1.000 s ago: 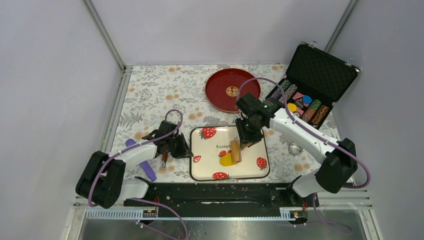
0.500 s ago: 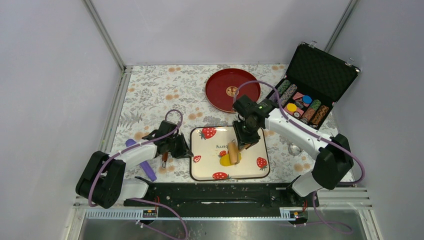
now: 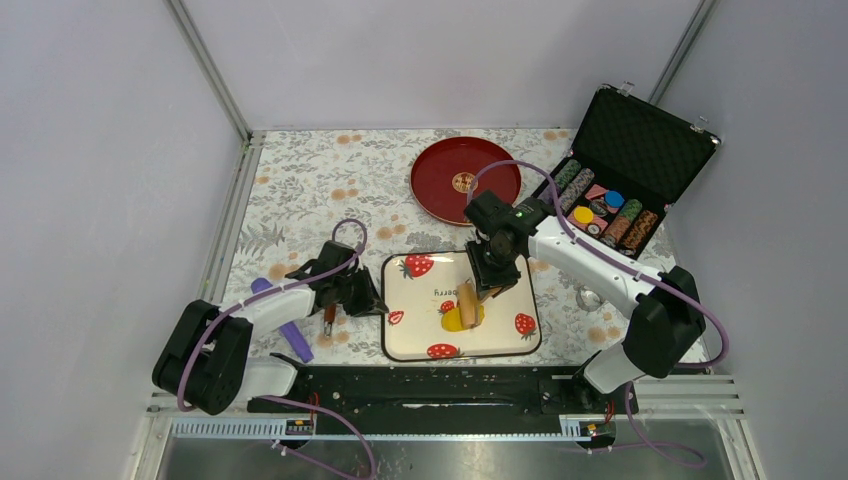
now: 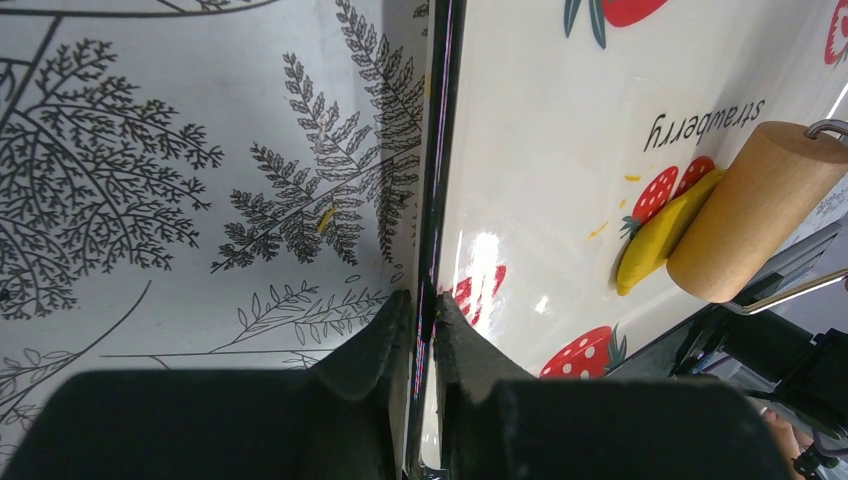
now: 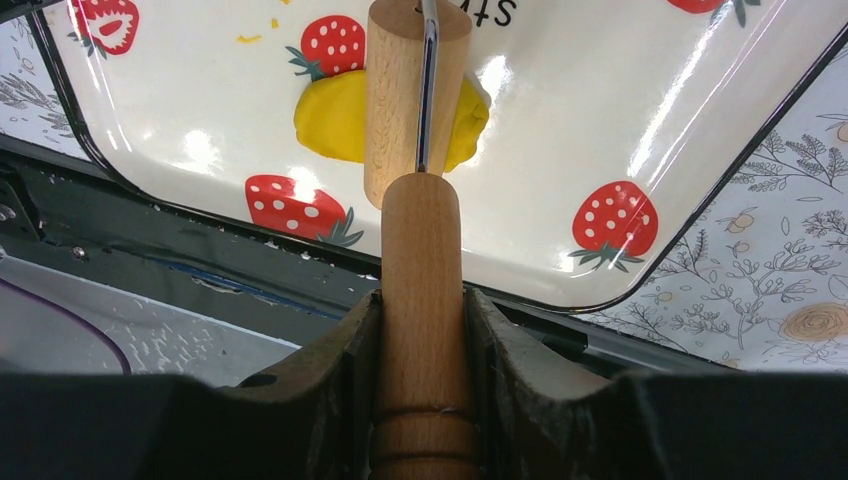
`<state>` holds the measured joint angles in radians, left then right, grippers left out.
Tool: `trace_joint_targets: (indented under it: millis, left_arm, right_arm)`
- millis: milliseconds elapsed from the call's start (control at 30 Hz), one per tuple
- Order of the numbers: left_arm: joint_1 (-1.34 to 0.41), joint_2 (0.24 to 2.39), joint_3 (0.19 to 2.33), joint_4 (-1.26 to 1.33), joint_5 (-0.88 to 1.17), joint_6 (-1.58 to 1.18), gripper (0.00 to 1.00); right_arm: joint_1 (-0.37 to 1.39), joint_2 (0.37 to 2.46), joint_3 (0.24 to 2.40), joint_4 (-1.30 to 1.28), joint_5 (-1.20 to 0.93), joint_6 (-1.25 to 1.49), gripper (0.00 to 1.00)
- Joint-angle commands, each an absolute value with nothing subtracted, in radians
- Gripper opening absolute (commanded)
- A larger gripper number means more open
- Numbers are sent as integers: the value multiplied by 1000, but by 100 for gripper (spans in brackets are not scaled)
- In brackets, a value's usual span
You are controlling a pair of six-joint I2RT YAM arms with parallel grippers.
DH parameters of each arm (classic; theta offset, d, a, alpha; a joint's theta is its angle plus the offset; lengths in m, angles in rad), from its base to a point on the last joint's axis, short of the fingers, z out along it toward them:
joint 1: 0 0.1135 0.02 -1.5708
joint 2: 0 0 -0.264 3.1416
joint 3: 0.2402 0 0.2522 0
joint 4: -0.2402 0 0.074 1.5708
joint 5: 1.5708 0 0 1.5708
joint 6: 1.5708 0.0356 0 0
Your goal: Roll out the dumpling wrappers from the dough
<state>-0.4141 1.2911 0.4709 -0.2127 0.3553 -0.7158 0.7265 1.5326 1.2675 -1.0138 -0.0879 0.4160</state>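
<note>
Seen from above, a rectangular strawberry-print tray (image 3: 415,335) lies on the floral tablecloth (image 3: 310,190) between the two arms. A round red plate (image 3: 440,170) sits behind it, and an open black case of poker chips (image 3: 640,130) stands at the far right. A flat purple stick (image 3: 295,338) lies beside the left arm and a small metal ring (image 3: 588,298) lies right of the tray. Neither of these shows in the wrist views.

The left wrist camera gives what the overhead view cannot. The left gripper (image 4: 422,310) has its black fingers pressed together on the tray's thin dark rim, one on the cloth side and one on the glossy cream inside. A few yellow crumbs dot the tray's shiny surface.

The right wrist camera shows the right gripper (image 5: 422,300) clamped on the turned wooden handle of the rolling pin (image 5: 400,90). The pin's smooth, pale wooden barrel is joined to the handle by a bent chrome wire.

The dough (image 5: 335,118) is a bright yellow, soft, flattened lump with rounded edges. It lies on the tray under the barrel, showing on both sides of it, just beside a printed strawberry. From the left wrist it appears only as a thick yellow crescent along the barrel's edge.
</note>
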Motion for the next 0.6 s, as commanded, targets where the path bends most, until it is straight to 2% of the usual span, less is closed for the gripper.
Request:
trace_joint_targets:
  millis: [0, 267, 567]
  left_arm:
    - [-413, 1321, 461, -246, 273, -707, 0]
    - [-413, 1333, 477, -273, 242, -713, 0]
    - [-413, 1390, 547, -399, 97, -731, 0]
  right_arm:
    - [716, 1568, 1237, -1177, 140, 404, 0]
    - [703, 1552, 1230, -1193, 152, 405, 0]
    - [701, 1546, 1245, -1190, 119, 399, 0]
